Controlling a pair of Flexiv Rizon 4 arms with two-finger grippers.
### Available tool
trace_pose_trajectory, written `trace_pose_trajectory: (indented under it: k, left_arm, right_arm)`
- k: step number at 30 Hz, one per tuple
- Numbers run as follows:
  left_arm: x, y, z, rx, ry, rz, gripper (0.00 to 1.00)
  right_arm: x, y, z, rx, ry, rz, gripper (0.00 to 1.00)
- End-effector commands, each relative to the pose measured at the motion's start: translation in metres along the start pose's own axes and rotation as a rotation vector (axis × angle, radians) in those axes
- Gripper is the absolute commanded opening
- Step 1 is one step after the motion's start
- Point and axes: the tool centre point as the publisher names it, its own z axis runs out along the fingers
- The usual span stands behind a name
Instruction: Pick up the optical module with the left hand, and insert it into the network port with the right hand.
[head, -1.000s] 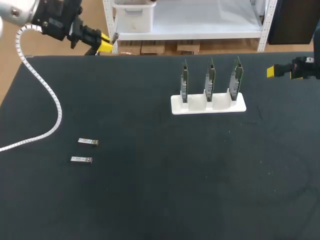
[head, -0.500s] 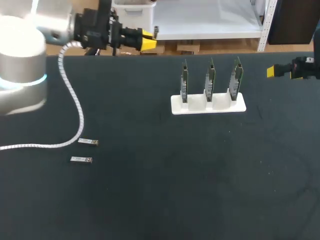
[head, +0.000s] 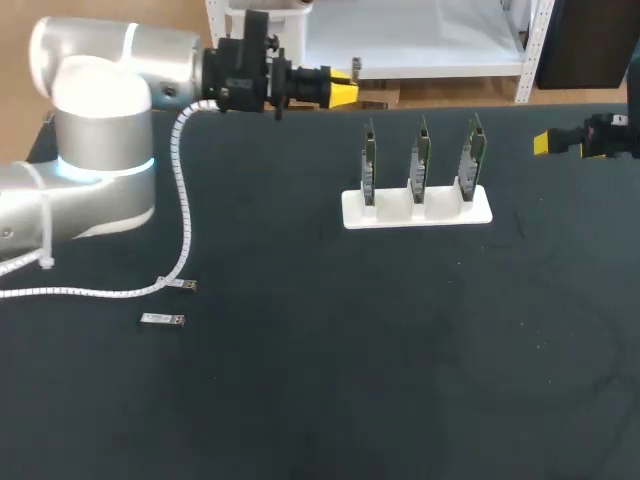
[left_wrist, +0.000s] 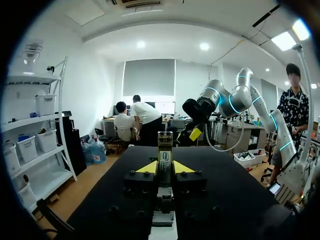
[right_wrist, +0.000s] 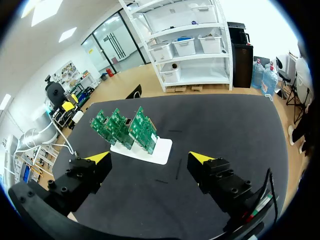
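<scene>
Spreading from edge to edge beneath both arms, the counter (head: 400, 380) is a flat, matte black surface. The left arm (head: 90, 140), a thick rounded body of smooth silver metal, comes in over the counter's far left part. A white spiral cable (head: 183, 190) hangs from it and lies in a loop on the black surface. Toward the far right stands a white holder (head: 417, 210), a low oblong block. It carries three green circuit boards (head: 421, 160) upright in an evenly spaced row, their thin edges toward the head camera. The left end effector (head: 342, 92), black with a yellow tip, hangs level above the counter's far edge. It points to the robot's right and is apart from the holder, on its left side; it is clenched. The right end effector (head: 545, 143) sits at the counter's right edge, pointing toward the holder. In the right wrist view its yellow fingertips (right_wrist: 200, 158) stand wide apart, released, with the boards ahead of them. The nearer optical module (head: 162, 320) and the farther optical module (head: 181, 285) lie flat on the counter's left part, well apart from both end effectors and from the holder. Both are small, slim, silvery bars, close together and nearly parallel, with their long axes running left to right across the counter. Which end leads is too small to tell. The cable's loop runs right up to the farther optical module's left end; whether it touches cannot be told.
</scene>
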Motion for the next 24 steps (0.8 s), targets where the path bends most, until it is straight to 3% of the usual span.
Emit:
trace_pose_trajectory:
  k: [1,7,24]
  left_arm:
    - [0.005,0.001,0.009,-0.005,0.003,0.006,0.0]
    - [0.011,0.001,0.015,-0.004,0.004,0.037,0.0]
    - [0.018,0.0,0.022,0.054,-0.04,-0.024,0.0]
  right_arm:
    - [0.0,0.002,-0.001,0.009,0.0,0.001,1.0]
    - [0.0,0.002,-0.001,0.009,0.0,0.001,1.0]
    - [0.0,0.002,-0.001,0.009,0.0,0.001,1.0]
